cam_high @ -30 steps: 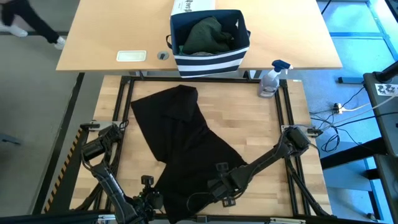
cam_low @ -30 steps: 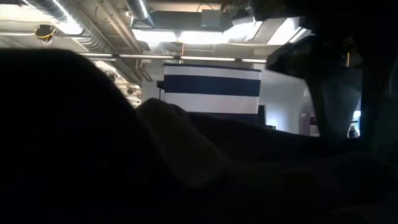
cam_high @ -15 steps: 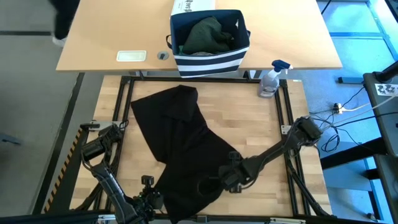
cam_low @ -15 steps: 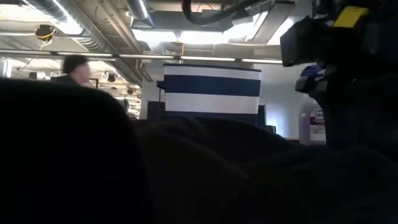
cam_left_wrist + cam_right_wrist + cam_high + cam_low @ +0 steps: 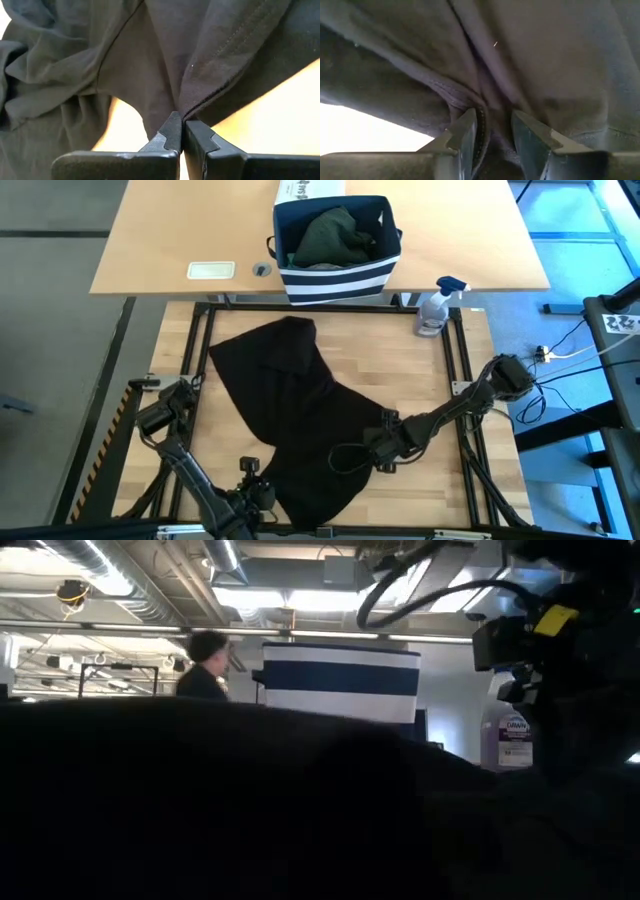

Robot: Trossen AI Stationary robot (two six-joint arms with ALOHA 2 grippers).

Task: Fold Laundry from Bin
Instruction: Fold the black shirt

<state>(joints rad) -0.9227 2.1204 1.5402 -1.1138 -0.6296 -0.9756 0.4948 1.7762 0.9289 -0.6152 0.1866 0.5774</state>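
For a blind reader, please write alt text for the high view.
A black garment lies spread on the wooden table; the left pincer grips its near end and the right pincer is part open around a fold on its right side. Behind stands a striped bin holding green laundry.

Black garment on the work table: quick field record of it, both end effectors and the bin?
garment: black garment spread in a diagonal band across the wooden table
left end effector: at the table's near edge, shut on a hem of the black garment
right end effector: over the garment's right side, fingers part open around a bunched fold of it
bin: striped bin on the far desk, dark green laundry inside
other: spray bottle at the table's far right corner
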